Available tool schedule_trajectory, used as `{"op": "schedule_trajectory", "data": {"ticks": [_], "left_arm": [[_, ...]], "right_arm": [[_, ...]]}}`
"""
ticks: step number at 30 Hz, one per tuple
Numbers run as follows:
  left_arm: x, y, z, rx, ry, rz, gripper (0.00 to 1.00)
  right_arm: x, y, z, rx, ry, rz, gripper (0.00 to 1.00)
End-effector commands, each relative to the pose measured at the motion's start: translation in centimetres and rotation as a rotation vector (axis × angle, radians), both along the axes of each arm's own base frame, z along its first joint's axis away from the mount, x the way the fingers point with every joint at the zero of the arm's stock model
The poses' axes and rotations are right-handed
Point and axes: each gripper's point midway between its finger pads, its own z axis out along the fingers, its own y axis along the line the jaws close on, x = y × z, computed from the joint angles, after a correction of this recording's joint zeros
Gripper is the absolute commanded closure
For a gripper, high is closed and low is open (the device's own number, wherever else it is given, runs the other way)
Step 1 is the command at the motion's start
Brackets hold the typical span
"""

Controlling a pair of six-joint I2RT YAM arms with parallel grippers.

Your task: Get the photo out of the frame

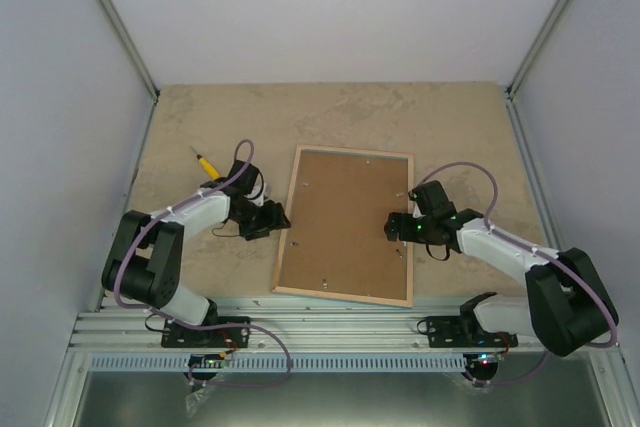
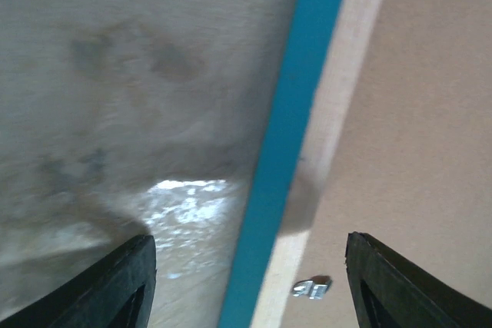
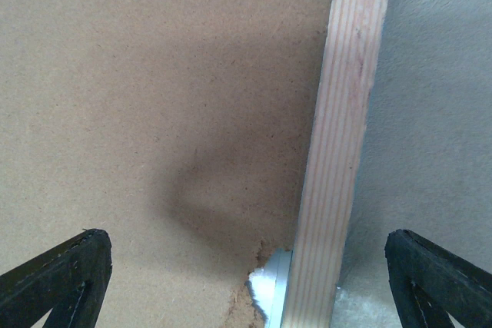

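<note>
The frame lies face down mid-table, its brown board back up, edged in pale wood. The photo is hidden under the board. My left gripper is open, low at the frame's left edge; in the left wrist view its fingers straddle the turquoise edge and a small metal tab. My right gripper is open over the frame's right edge; in the right wrist view the fingers span the pale wood rail, where a chipped notch in the board shows white beneath.
A yellow-handled screwdriver lies on the table at the far left. Grey enclosure walls stand on three sides. An aluminium rail runs along the near edge by the arm bases.
</note>
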Motion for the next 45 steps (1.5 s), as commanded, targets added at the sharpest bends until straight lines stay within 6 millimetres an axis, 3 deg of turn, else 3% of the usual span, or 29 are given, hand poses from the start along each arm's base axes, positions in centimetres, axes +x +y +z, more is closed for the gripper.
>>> {"op": "schedule_trajectory", "data": {"ticks": [1, 8, 15, 23, 30, 37, 45], "left_arm": [[-0.2, -2.0, 0.2, -0.083, 0.001, -0.016, 0.3], [1.2, -4.3, 1.2, -0.182, -0.006, -0.02, 0.3], [5.0, -5.6, 1.9, -0.199, -0.053, -0.002, 0.3], [11.7, -6.5, 1.4, -0.117, -0.119, 0.018, 0.3], [15.1, -6.2, 0.1, -0.019, -0.134, 0.009, 0.3], [15.2, -4.2, 1.0, 0.098, -0.174, 0.025, 0.28], [11.2, -1.6, 2.3, 0.169, -0.181, 0.031, 0.27]], "right_arm": [[0.4, 1.1, -0.1, 0.066, 0.008, 0.004, 0.02], [1.9, 3.0, 0.6, 0.128, -0.003, 0.044, 0.02], [5.2, 4.6, 1.9, 0.137, -0.051, 0.079, 0.02], [11.9, 3.4, 1.5, 0.089, -0.105, 0.074, 0.02], [16.6, 2.3, 0.6, 0.068, -0.112, 0.067, 0.02], [16.8, 0.9, 0.7, 0.022, -0.108, 0.042, 0.02], [13.6, -0.9, 2.8, -0.041, -0.131, 0.029, 0.02]]}}
